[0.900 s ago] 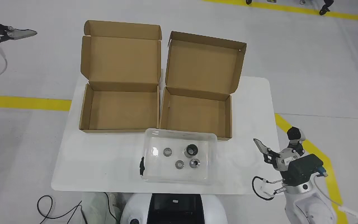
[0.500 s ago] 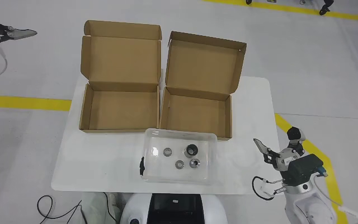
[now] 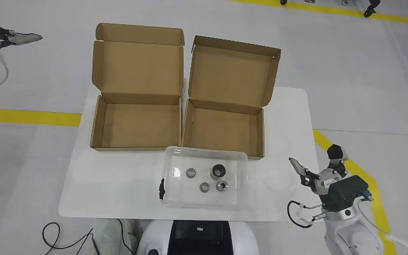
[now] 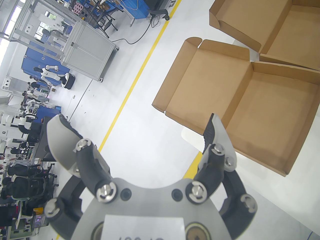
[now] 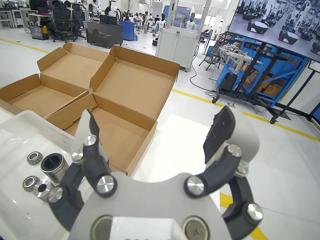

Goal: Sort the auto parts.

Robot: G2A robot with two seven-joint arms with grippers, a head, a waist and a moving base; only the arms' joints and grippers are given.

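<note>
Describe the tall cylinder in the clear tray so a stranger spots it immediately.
Find the white table, then the clear tray at its robot-side edge. Inside, the cylindrical sleeve is the tallest piece, the only one with a wide dark bore.

Parts (image 3: 218,170) in tray (image 3: 173,192) before boxes (image 3: 137,124)

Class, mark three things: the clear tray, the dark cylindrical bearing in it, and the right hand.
clear tray (image 3: 204,148), top view, far rim.
dark cylindrical bearing (image 5: 52,164), right wrist view, its open end.
right hand (image 5: 155,119), right wrist view, midway between fingertips.
</note>
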